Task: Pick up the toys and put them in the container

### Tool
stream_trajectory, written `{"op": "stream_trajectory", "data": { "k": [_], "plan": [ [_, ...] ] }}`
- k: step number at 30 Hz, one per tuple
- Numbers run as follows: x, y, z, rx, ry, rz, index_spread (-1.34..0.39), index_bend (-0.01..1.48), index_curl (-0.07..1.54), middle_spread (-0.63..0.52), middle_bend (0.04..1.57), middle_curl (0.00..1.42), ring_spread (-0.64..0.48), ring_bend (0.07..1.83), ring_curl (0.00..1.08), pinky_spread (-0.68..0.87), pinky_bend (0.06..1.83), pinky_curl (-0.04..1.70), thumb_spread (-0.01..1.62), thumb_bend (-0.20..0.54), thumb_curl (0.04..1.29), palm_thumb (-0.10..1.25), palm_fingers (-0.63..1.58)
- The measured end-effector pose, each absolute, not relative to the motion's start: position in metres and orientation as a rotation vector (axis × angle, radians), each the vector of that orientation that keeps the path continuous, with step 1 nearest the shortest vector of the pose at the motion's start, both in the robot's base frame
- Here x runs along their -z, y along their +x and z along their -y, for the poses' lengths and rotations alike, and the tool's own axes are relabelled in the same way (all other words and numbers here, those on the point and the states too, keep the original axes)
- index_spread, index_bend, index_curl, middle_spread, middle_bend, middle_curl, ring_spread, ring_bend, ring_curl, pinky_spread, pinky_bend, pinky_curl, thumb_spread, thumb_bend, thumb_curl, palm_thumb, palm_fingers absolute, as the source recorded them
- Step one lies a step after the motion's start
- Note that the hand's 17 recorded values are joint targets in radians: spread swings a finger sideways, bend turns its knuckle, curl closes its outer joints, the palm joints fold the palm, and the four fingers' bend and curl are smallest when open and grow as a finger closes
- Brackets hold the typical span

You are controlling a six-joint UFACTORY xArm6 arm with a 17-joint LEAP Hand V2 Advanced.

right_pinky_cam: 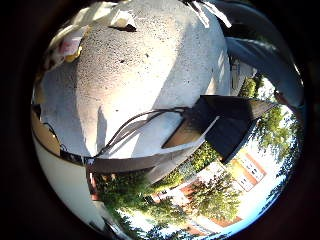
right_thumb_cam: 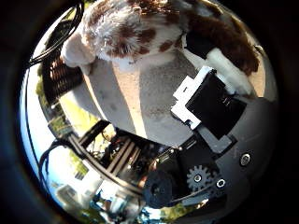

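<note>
A brown and white spotted plush toy (right_thumb_cam: 140, 33) fills one side of the right thumb side palm view, close against the palm. My right hand (right_thumb_cam: 213, 103) shows its white and black fingers (right_thumb_cam: 227, 70) curled against the plush, holding it above the speckled tabletop (right_thumb_cam: 140, 98). A black slatted container (right_thumb_cam: 59, 79) stands on the tabletop beside the plush. In the right little finger side palm view, small light-coloured toys (right_pinky_cam: 68, 47) lie far off on the tabletop (right_pinky_cam: 150, 70).
Dark upright panels stand at the far edge of the table. A black metal frame (right_thumb_cam: 121, 151) stands near the arm. Trees (right_pinky_cam: 200, 195) and a brick building (right_pinky_cam: 245, 168) border the yard. More small objects (right_pinky_cam: 122, 16) lie at the far edge.
</note>
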State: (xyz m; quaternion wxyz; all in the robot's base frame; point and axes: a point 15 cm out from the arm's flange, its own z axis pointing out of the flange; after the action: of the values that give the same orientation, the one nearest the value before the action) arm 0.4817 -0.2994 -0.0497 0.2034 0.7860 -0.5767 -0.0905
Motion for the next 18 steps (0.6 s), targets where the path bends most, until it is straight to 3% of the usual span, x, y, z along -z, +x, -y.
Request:
{"op": "stream_trajectory", "data": {
  "k": [3, 6, 18],
  "plan": [
    [0.043, 0.484, 0.283, 0.311, 2.230, 1.732, -0.68, 0.31, 0.32, -0.22, 1.01, 0.82, -0.04, 1.25, 0.73, 0.31, 1.26, 0.47, 1.06, 0.019, 0.54, 1.01, 1.10],
    [0.012, 0.490, 0.273, 0.349, 2.283, 1.788, -0.76, 0.39, 0.35, -0.23, 1.06, 0.88, -0.07, 1.28, 0.76, 0.28, 1.37, 0.54, 1.07, 0.015, 0.57, 1.04, 1.06],
    [-0.152, 0.454, 0.208, 0.615, 2.333, 1.729, -1.03, 0.60, 0.59, -0.26, 1.20, 1.05, -0.12, 1.42, 0.86, 0.18, 1.55, 0.73, 1.12, -0.013, 0.66, 1.03, 0.85]
  ]
}}
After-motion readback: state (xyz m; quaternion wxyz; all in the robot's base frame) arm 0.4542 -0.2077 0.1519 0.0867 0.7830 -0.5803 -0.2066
